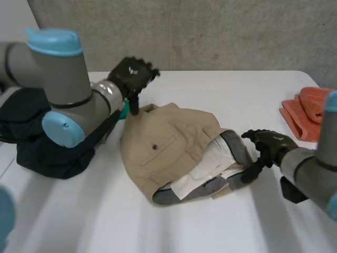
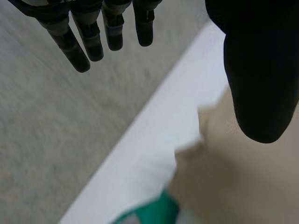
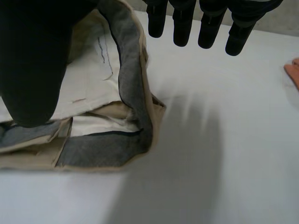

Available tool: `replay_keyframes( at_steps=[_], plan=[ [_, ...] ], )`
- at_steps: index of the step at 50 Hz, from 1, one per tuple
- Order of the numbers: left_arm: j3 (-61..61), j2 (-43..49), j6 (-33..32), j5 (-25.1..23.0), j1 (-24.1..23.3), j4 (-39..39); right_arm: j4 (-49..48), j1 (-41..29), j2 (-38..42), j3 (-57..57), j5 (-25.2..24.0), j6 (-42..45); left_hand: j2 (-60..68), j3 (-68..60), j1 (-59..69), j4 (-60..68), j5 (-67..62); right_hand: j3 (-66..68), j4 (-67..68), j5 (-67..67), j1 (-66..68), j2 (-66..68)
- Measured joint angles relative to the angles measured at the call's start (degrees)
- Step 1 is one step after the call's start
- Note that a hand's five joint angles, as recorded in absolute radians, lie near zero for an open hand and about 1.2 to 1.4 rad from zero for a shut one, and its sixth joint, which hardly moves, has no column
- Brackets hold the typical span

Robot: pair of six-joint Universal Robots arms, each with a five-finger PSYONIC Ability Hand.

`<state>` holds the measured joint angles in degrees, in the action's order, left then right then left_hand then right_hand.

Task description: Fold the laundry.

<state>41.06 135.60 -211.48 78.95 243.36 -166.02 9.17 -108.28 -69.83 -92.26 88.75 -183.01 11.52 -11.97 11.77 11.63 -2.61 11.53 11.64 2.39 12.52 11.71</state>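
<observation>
Folded beige trousers (image 1: 168,147) lie in the middle of the white table (image 1: 237,89), their grey-lined waistband (image 1: 237,150) gaping towards the right. My left hand (image 1: 131,74) hovers over the trousers' far left corner, open, with fingers (image 2: 93,42) straight and thumb (image 2: 261,70) above the beige cloth (image 2: 233,186). My right hand (image 1: 268,145) is beside the waistband, open and holding nothing. In the right wrist view its fingers (image 3: 210,23) stretch out over bare table and its thumb (image 3: 32,60) hangs over the waistband's lining (image 3: 131,70).
A heap of dark clothes (image 1: 31,132) lies at the table's left under my left arm. An orange cloth (image 1: 305,113) sits at the right edge. A teal item (image 1: 125,109) peeks out beside the trousers' far left corner (image 2: 149,212).
</observation>
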Motion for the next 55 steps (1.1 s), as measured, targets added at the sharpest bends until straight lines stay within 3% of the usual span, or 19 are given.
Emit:
replay_keyframes(
  at_steps=[8,10,15,17,20,28,36,41,47,50,51,55],
  plan=[
    [-9.67,12.59,-8.08,-0.80,2.45,3.03,-8.98,-3.14,8.79,5.33,8.36,-4.58,0.00,0.00,0.00,0.00,0.00,0.00,0.00,0.00,0.00,0.00],
    [-11.26,14.49,-9.35,-0.90,2.60,4.15,-9.62,-3.77,11.21,7.53,9.95,-4.58,1.45,-1.31,1.67,1.39,-1.23,5.85,5.70,4.82,5.37,5.84],
    [-13.59,16.76,-11.80,-0.36,2.30,7.03,-8.85,-4.42,15.37,11.99,11.92,-3.79,43.98,-43.03,48.03,43.88,-42.10,47.79,47.61,46.01,47.45,48.66],
    [-13.60,16.09,-11.82,0.75,1.87,7.59,-8.63,-4.23,16.02,13.09,12.08,-3.38,53.74,-52.28,53.97,53.47,-51.08,54.10,54.23,52.05,51.56,54.59],
    [-11.99,12.79,-10.33,3.88,0.73,7.79,-8.73,-3.01,16.58,15.57,11.74,-1.83,56.36,-55.08,53.97,56.50,-52.63,56.15,56.53,52.43,51.56,55.65],
    [-1.11,-2.19,-3.53,10.48,-3.34,4.39,-10.74,1.03,17.17,23.70,7.97,3.70,56.59,-55.33,53.97,56.73,-52.63,56.17,56.72,52.42,51.56,55.65],
    [13.20,-18.16,4.60,17.30,-10.76,-0.63,-13.63,3.94,21.40,40.35,-0.01,5.29,56.86,-55.67,53.97,56.98,-52.63,56.17,56.72,52.89,51.56,55.65],
    [18.76,-20.77,9.80,22.18,-15.63,-1.58,-16.13,4.42,23.83,45.79,-4.84,3.16,56.93,-55.72,53.97,56.99,-52.63,56.17,56.72,52.96,51.56,55.65],
    [22.43,-16.80,16.46,25.02,-20.80,-1.42,-16.65,4.65,26.08,44.46,-10.53,2.08,51.14,-50.63,51.34,51.00,-50.16,56.10,56.64,52.88,51.36,55.35],
    [22.63,-13.77,19.14,25.34,-21.93,-0.45,-14.90,5.01,26.25,41.54,-11.57,3.02,38.22,-37.90,37.08,39.08,-38.28,39.57,39.99,37.76,36.12,38.75],
    [22.49,-12.45,20.62,25.32,-22.28,0.67,-13.45,5.38,25.95,39.71,-11.53,3.98,26.83,-26.57,24.00,26.60,-25.66,25.10,25.55,22.78,21.80,22.94],
    [21.85,-11.98,23.03,24.72,-22.30,3.90,-9.49,6.48,23.70,36.15,-10.12,6.62,11.25,-10.83,9.67,11.06,-9.96,5.46,5.33,3.91,3.85,4.99]
  ],
)
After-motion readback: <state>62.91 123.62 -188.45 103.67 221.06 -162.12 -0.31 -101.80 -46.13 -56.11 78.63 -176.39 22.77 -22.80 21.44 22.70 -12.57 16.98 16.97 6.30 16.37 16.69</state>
